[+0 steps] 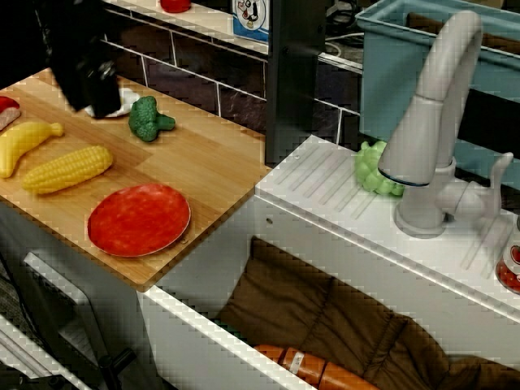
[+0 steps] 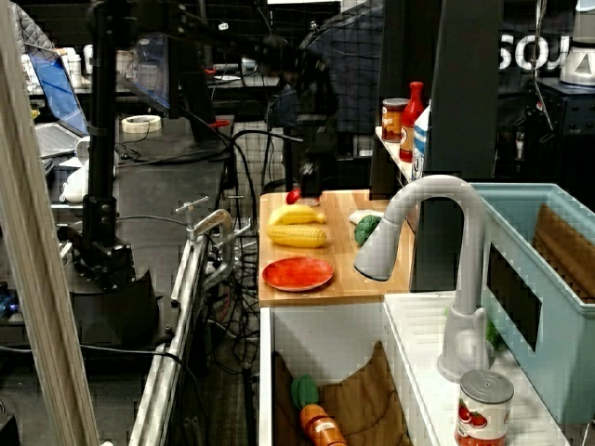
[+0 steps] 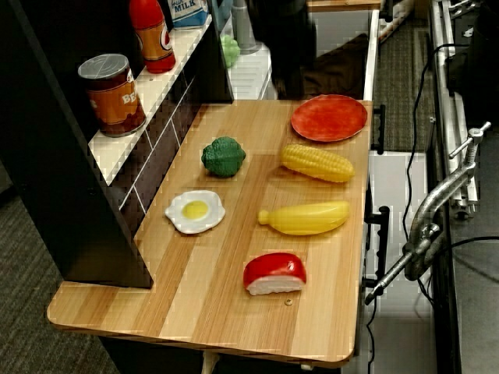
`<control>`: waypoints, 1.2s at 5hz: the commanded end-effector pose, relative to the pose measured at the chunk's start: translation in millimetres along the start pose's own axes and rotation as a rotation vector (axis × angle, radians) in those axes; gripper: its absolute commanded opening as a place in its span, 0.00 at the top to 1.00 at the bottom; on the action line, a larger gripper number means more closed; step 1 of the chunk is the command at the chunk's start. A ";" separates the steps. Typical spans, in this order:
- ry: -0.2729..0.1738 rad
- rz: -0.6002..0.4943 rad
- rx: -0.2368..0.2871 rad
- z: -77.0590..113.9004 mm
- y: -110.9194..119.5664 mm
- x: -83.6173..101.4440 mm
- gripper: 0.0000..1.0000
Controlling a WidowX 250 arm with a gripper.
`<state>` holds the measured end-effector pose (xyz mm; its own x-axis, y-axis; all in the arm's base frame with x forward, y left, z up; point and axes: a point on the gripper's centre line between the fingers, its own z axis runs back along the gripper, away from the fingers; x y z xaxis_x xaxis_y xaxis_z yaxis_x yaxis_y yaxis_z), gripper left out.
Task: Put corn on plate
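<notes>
The yellow corn (image 1: 67,169) lies flat on the wooden counter, just left of and behind the red plate (image 1: 138,219). From the other side, the corn (image 3: 317,163) lies between the plate (image 3: 329,118) and the banana. Nothing lies on the plate. My black gripper (image 1: 96,101) hangs over the middle of the counter, close above the corn. Its fingers are dark and blurred, so their state does not show. In the long view the gripper (image 2: 309,190) stands over the counter's middle.
A banana (image 1: 24,142) lies left of the corn, and a broccoli (image 1: 149,119) sits behind it. A fried egg (image 3: 195,210) and a red-and-white toy (image 3: 274,273) lie further along. The sink with its faucet (image 1: 431,122) is to the right, and a shelf with a can (image 3: 115,93) runs along the wall.
</notes>
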<state>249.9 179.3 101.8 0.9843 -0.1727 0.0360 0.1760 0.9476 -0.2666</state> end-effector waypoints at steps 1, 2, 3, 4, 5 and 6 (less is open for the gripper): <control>-0.050 -0.100 0.102 -13.7 28.7 12.2 0.00; -0.044 -0.147 0.104 -15.9 31.3 8.4 0.00; -0.034 -0.172 0.156 -29.8 36.2 4.3 0.00; -0.029 -0.178 0.151 -28.8 35.7 3.1 0.00; -0.027 -0.175 0.159 -34.4 38.1 -2.0 0.00; -0.028 -0.185 0.174 -39.9 41.1 -5.0 0.00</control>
<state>249.5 202.4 43.2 0.9360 -0.3408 0.0882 0.3490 0.9312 -0.1050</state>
